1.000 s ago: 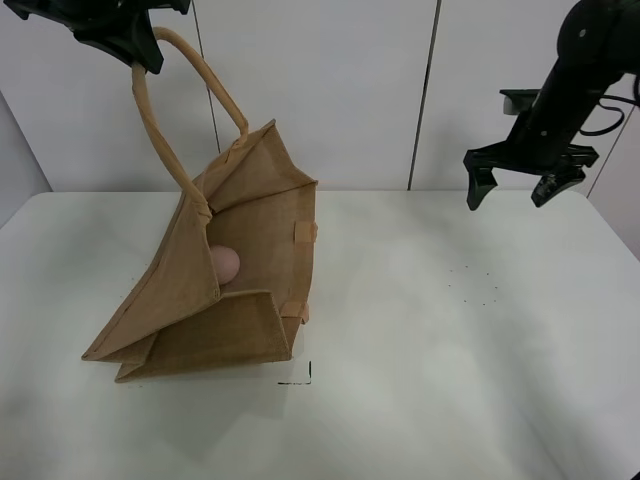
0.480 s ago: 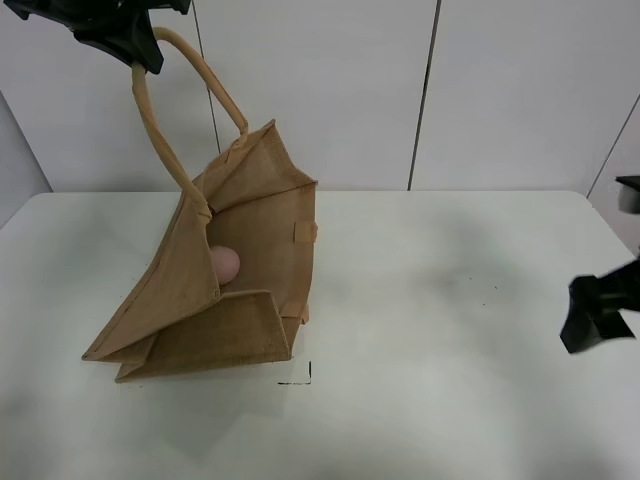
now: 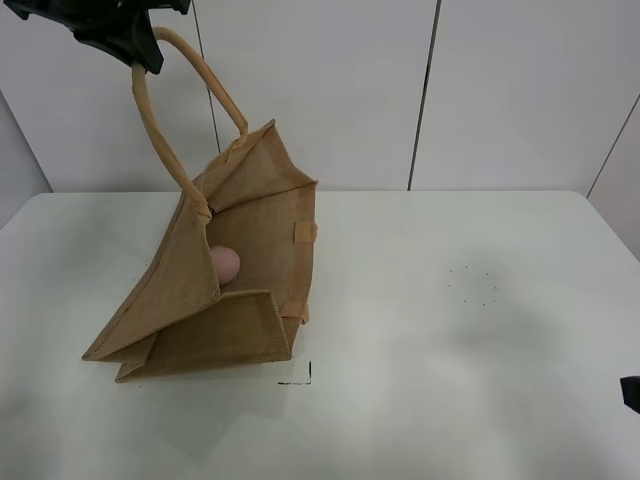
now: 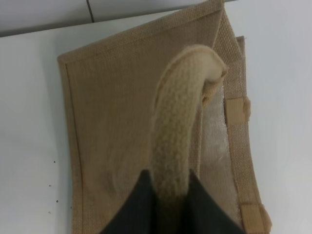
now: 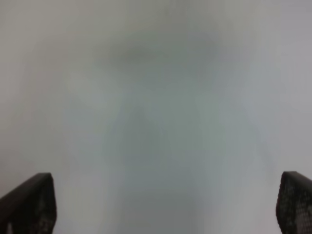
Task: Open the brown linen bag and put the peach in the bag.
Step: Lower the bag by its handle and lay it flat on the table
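Note:
The brown linen bag (image 3: 230,290) lies tilted on the white table, its mouth open toward the right. The peach (image 3: 223,265) sits inside it, partly hidden by the front panel. My left gripper (image 3: 135,50) is shut on one lighter loop handle (image 3: 160,130) and holds it up high at the top left. In the left wrist view the handle (image 4: 180,126) is pinched between the dark fingers (image 4: 134,209) above the bag (image 4: 107,122). My right gripper (image 5: 165,204) is open and empty over bare table; only a dark bit shows at the exterior view's right edge (image 3: 632,392).
The white table (image 3: 450,330) spreads right of the bag. A small black corner mark (image 3: 300,378) lies just in front of the bag. Faint dots (image 3: 475,285) mark the table at the right. White wall panels stand behind.
My right arm has dropped from high at the upper right down and out past the right edge. The bag, the peach and my left gripper have not moved.

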Controlling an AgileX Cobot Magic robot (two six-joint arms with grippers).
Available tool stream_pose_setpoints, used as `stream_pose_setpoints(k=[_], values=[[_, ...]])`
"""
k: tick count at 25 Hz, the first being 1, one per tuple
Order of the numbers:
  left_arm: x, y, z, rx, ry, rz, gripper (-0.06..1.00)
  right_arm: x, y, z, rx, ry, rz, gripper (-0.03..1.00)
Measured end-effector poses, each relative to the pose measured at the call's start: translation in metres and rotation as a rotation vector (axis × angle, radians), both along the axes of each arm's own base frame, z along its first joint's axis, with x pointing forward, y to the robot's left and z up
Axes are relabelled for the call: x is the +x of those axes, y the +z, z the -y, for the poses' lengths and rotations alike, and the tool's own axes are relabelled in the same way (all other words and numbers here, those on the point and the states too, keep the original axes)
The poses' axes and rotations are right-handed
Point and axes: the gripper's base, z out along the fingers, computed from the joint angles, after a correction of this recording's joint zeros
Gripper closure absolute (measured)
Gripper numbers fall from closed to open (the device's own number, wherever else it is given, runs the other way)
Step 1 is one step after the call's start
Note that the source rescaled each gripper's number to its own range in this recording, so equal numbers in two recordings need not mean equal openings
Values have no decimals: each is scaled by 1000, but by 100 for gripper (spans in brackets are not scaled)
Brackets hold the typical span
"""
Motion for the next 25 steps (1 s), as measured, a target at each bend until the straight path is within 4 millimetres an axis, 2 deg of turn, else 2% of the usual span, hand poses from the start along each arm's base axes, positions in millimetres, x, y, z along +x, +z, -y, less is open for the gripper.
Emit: stream_pose_setpoints(k=[6, 15, 21, 25], values=[[0, 0, 0, 0, 0, 0, 94, -29, 7, 2, 11, 3, 196, -3], [0, 0, 0, 0, 0, 0, 94, -34, 8, 3, 9, -63, 233, -3], [0, 0, 0, 0, 0, 0, 94, -54, 8, 3, 13, -64, 356, -3], [0, 0, 0, 0, 0, 0, 94, -56, 8, 3, 16, -63, 367, -3]])
